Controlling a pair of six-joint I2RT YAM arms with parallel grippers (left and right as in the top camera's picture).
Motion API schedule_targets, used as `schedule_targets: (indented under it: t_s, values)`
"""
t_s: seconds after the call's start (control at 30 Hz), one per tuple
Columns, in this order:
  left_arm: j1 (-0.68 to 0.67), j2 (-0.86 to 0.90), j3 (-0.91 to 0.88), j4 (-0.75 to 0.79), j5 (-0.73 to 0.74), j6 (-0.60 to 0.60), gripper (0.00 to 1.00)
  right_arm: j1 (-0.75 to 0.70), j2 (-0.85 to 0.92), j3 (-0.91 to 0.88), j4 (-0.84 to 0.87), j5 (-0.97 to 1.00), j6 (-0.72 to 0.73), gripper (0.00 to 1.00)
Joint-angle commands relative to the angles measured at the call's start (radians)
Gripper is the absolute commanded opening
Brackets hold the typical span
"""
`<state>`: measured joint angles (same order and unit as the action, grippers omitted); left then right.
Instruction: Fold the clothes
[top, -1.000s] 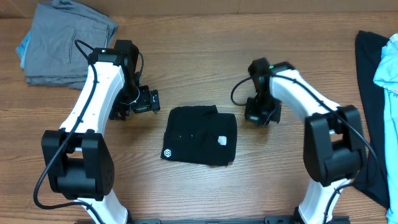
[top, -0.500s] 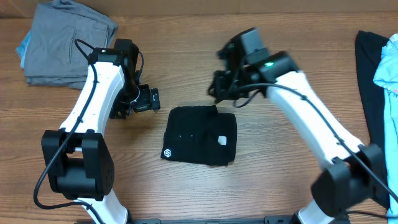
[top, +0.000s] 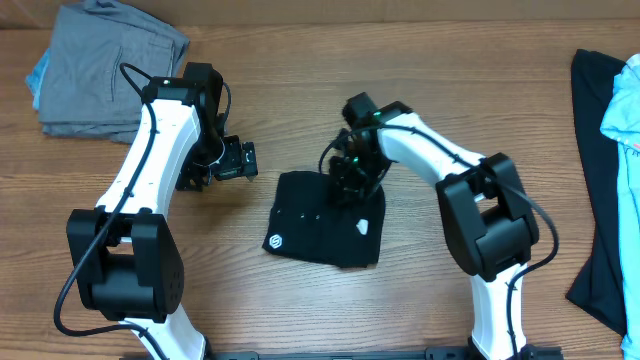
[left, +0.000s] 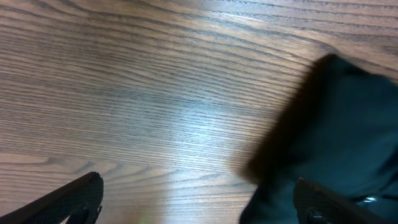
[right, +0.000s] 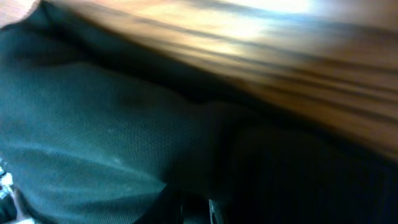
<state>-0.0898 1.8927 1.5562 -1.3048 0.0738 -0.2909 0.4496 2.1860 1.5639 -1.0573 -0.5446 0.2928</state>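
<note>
- The shirt (top: 325, 220) is showing plain black, with a small round white logo (top: 273, 242) and a small white patch (top: 362, 226) standing out on it.
- The table (top: 300, 80) under the shirt is showing warm brown wood with fine darker grain lines.
- Well left of the shirt, a folded garment (top: 110, 65) is showing grey, with light blue cloth (top: 38, 75) peeking out beneath it.
- Well right of the shirt, a black garment (top: 585, 130) is lying against a light blue garment (top: 625, 110).
- The left arm (top: 160, 140) and right arm (top: 440, 150) are showing white shells with black joints.

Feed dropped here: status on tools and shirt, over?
Left tool open, beside black shirt. Right tool on its far edge, grip unclear. Nothing blocking.
</note>
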Motion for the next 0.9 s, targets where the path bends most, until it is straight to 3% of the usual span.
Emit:
schedule_targets:
  t_s: [0.0, 0.2, 0.4, 0.6, 0.87]
  values:
    - [-0.002, -0.008, -0.003, 0.006, -0.003, -0.02, 1.0, -0.07, 0.01, -0.003, -0.064, 0.286, 0.03, 0.17]
    - [-0.003, -0.008, -0.003, 0.054, 0.1, -0.014, 1.0, -0.122, -0.016, 0.049, -0.171, 0.367, 0.029, 0.21]
    - [-0.034, -0.008, -0.003, 0.111, 0.273, 0.1, 1.0, -0.126, -0.084, 0.153, -0.288, 0.378, 0.029, 0.25]
    - [-0.097, -0.008, -0.003, 0.134, 0.246, 0.104, 1.0, -0.125, -0.228, 0.217, -0.38, 0.308, 0.025, 0.28]
    - [-0.116, -0.008, -0.003, 0.135, 0.23, 0.073, 1.0, -0.082, -0.295, 0.171, -0.451, 0.142, -0.146, 0.27]
